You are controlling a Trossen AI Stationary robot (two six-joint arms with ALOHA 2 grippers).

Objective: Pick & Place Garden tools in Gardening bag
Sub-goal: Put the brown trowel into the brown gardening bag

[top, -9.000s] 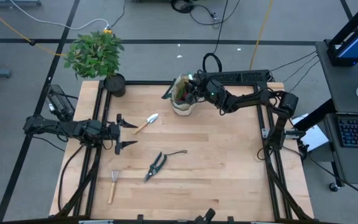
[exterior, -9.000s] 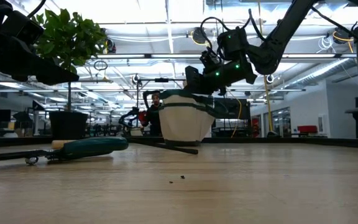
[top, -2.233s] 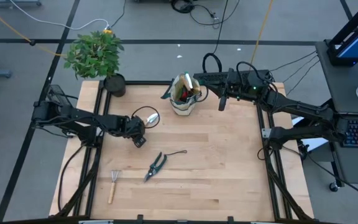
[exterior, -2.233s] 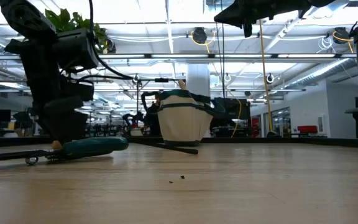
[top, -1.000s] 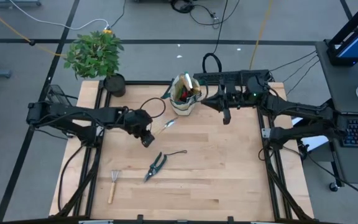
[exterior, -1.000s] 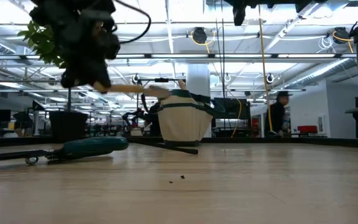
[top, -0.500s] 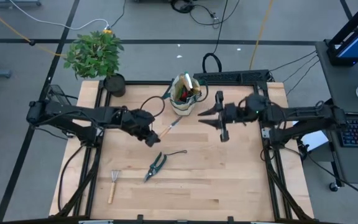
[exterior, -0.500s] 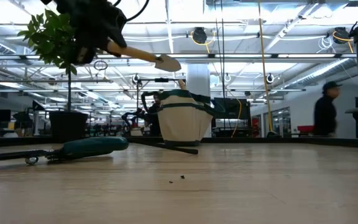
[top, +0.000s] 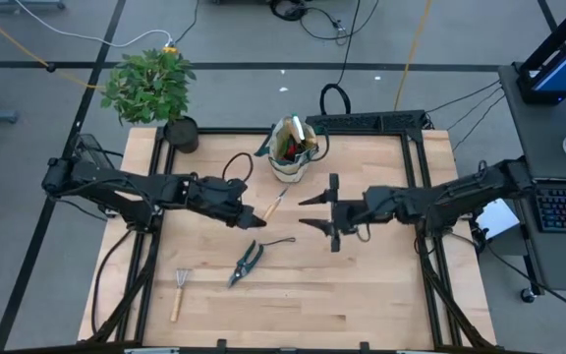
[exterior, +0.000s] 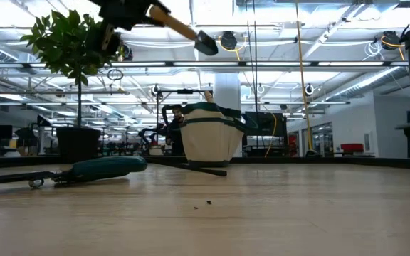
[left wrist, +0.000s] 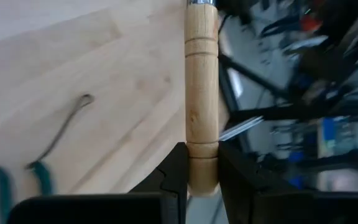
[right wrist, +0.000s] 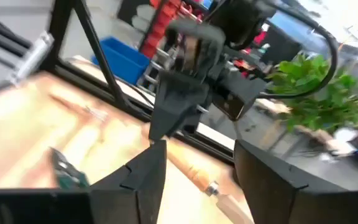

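The beige gardening bag (top: 291, 149) stands upright at the table's far middle (exterior: 208, 135), with tools showing in its mouth. My left gripper (top: 250, 211) is shut on a wood-handled trowel (top: 275, 203), held high above the table (exterior: 184, 28). My right gripper (top: 308, 212) hovers open just right of the trowel, fingers pointing at the left arm, holding nothing. Dark pruning shears (top: 249, 261) lie flat on the table, nearer the front. A small wood-handled rake (top: 179, 292) lies at the front left. My left gripper pinches the butt end of the trowel's wooden handle (left wrist: 202, 154) between its two fingers (left wrist: 179, 171). The handle runs straight on from the fingers. The trowel is lifted clear, tilted, with its blade (exterior: 206, 44) lower than the handle and pointing toward the bag.
A leafy potted plant (top: 150, 84) in a black pot (top: 181, 133) stands at the far left corner. Black frame rails (top: 416, 187) run along the table's sides. Bare wood lies at the front right.
My left gripper has carried the trowel upward and a little toward the table's right, the blade staying tipped down toward the bag. My right gripper has come from beside the bag toward the table's middle, turned to face the left arm, and opened.
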